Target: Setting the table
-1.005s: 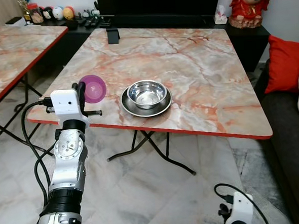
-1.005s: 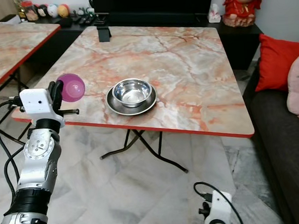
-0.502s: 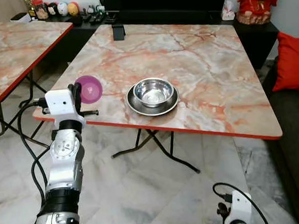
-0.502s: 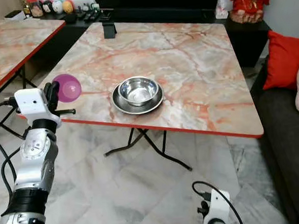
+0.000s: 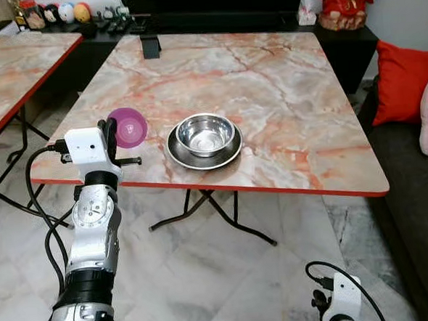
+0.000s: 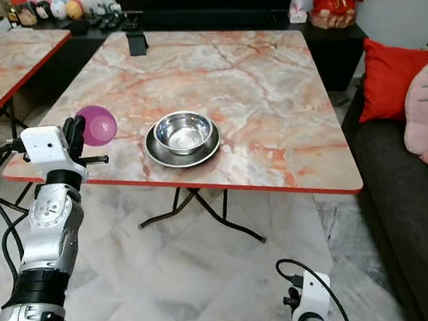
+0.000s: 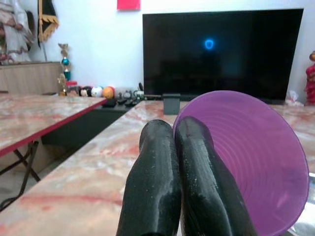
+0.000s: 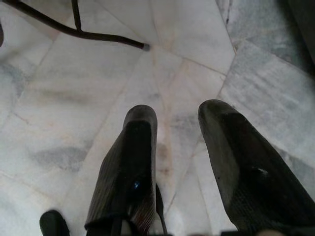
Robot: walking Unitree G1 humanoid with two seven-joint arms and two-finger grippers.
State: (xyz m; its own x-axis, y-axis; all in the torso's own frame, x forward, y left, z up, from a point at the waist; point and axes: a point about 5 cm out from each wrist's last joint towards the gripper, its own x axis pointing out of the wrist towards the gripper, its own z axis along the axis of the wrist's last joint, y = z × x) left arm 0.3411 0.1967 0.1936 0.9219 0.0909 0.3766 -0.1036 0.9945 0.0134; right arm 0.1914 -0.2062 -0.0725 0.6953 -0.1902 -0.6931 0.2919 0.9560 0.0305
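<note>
My left gripper is raised at the near left edge of the marble table, shut on the rim of a purple plastic cup. The cup lies on its side in the fingers, mouth facing the camera. To its right on the table a steel bowl sits inside a steel plate. My right gripper hangs low over the floor, open, with nothing in it.
A second marble table stands at the left. A dark sofa with a red cushion and a pink one runs along the right. A small black stand sits at the table's far edge. Marble floor lies in front.
The camera view has shifted slightly. The left gripper still holds the purple cup at the table's near left edge; bowl and plate have not moved.
</note>
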